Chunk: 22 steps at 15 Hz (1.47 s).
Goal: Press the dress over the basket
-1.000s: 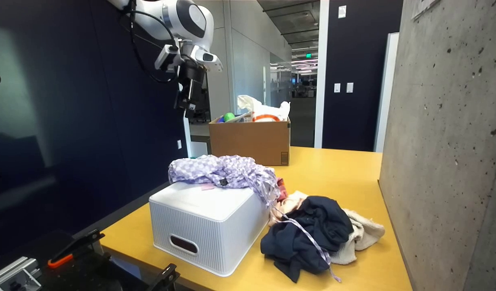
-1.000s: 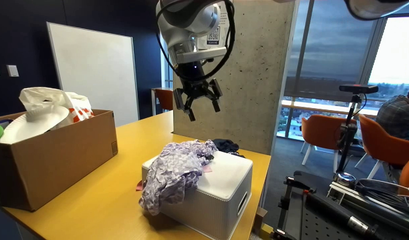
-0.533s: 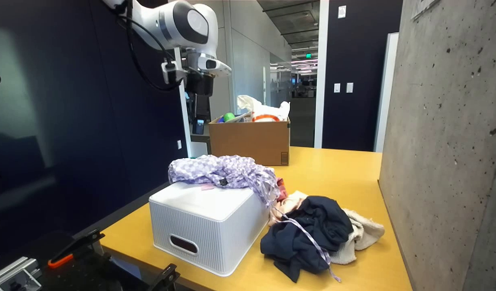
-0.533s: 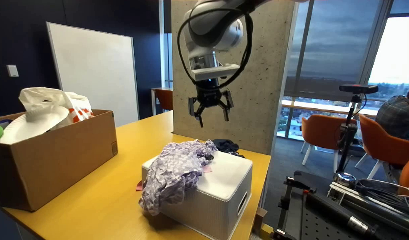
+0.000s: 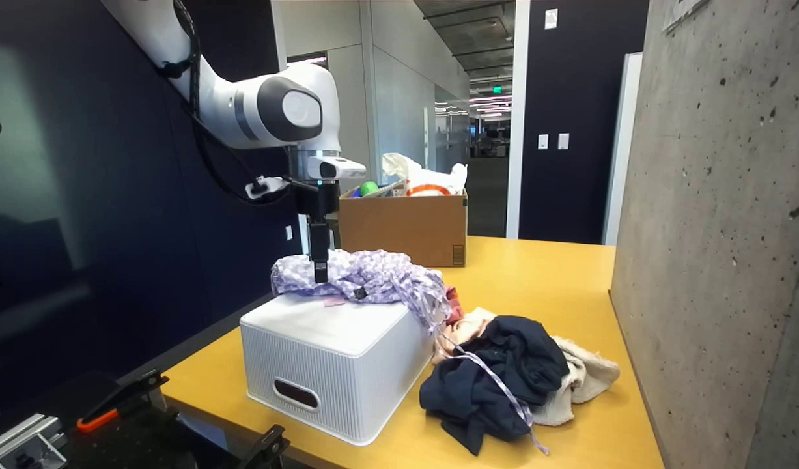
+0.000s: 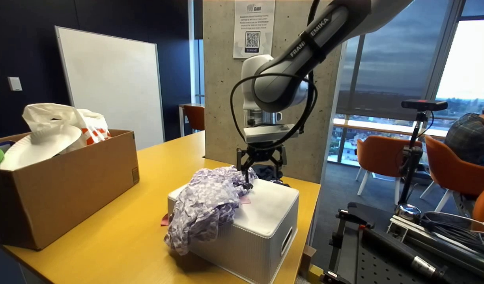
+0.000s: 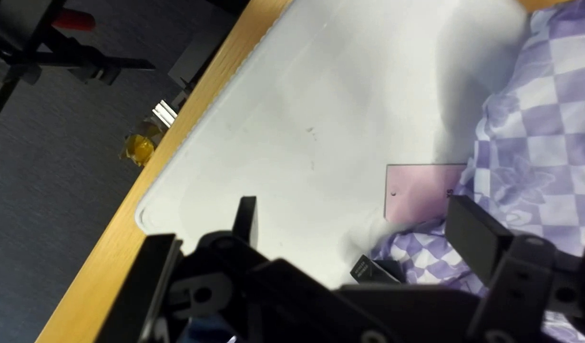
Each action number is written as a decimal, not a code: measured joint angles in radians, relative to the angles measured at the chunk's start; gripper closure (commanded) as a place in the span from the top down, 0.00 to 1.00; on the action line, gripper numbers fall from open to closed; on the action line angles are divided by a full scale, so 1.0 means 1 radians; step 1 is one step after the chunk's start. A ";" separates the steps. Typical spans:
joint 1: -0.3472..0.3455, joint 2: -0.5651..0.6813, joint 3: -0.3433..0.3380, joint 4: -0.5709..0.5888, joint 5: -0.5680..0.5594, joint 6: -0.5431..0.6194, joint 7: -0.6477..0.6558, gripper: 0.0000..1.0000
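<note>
Yellow table [image 5: 536,273] beside a concrete wall [image 5: 712,228]. A lavender checked dress [image 6: 210,197] lies bunched atop a white basket [image 6: 275,207], hanging down one side. At the dress's edge the gripper [image 6: 263,178] is spread, pinching nothing; contact is unclear. Pressing could drag the dress off, because much hangs loose. One dress, one basket, one cardboard box [image 5: 402,231].

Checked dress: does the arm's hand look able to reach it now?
Probably yes: the open hand hangs low over the edge of the dress on the basket, with nothing visible in between.

One dress [image 6: 210,197], one basket [image 5: 337,378], one hand [image 6: 263,180], one cardboard box [image 5: 402,228]
</note>
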 measured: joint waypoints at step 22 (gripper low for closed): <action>-0.012 0.211 -0.027 0.197 0.045 0.126 0.033 1.00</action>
